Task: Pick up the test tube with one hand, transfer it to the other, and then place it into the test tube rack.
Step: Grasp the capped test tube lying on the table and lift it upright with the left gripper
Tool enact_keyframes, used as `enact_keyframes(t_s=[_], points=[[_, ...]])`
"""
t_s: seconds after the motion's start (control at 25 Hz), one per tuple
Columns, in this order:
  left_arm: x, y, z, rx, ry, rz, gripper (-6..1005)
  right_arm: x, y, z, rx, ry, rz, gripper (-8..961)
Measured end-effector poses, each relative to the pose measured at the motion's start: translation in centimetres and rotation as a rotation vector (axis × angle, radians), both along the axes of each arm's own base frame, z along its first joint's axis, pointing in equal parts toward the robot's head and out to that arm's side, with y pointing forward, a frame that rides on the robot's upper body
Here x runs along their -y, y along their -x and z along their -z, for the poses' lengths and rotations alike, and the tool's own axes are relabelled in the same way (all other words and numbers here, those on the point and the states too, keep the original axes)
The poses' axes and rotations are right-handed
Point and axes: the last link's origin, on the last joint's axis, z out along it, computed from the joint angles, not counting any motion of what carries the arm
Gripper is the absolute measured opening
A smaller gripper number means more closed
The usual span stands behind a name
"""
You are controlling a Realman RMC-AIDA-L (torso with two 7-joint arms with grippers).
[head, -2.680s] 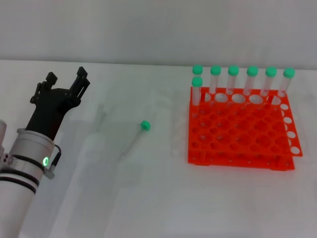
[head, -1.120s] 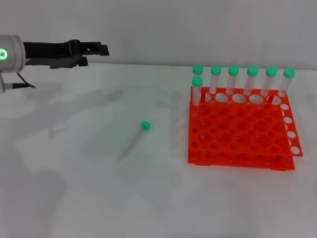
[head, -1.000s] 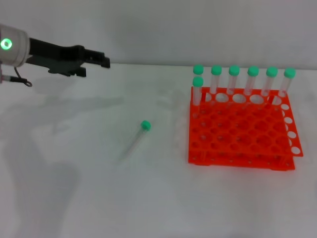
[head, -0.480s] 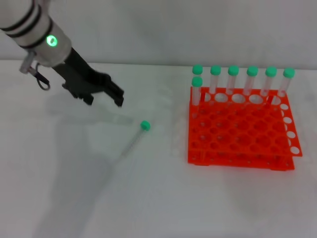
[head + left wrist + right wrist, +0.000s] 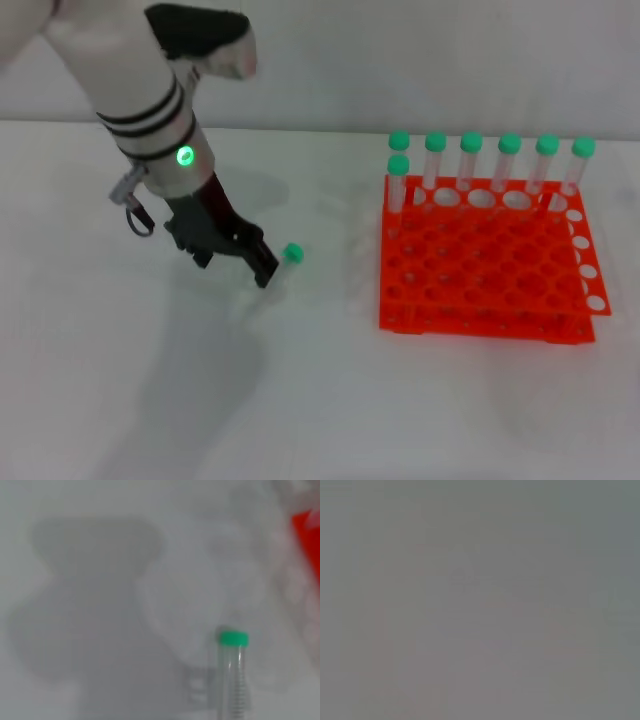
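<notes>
Green-capped test tube lies on the white table, left of the orange rack; left gripper over it, fingers open. Off-centre closing could roll it away.

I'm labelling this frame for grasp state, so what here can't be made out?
- Test tube, head view: its clear body shows only faintly beside the open left gripper's black fingers, below the green cap.
- Test tube, left wrist view: lower part cut off by the edge.
- Right gripper: absent; right wrist view is uniform grey.
</notes>
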Motion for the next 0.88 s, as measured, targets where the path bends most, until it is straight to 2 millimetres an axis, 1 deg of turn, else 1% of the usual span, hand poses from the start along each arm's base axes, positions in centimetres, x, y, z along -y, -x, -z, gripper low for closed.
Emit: enact_keyframes(t_s=[0.28, 0.52, 0.88], points=[[0.5, 0.0, 1.9, -0.027, 0.029, 0.026, 859, 0.1, -0.1, 0.1, -0.002, 0.001, 0.003, 830], [0.5, 0.6, 2.3, -0.065, 0.023, 0.031, 854, 0.5, -0.3, 0.0, -0.006, -0.001, 0.007, 826], [0.7, 1.2, 4.1, -0.048, 0.023, 0.078, 846, 0.4, -0.3, 0.0, -0.008, -0.001, 0.005, 821]])
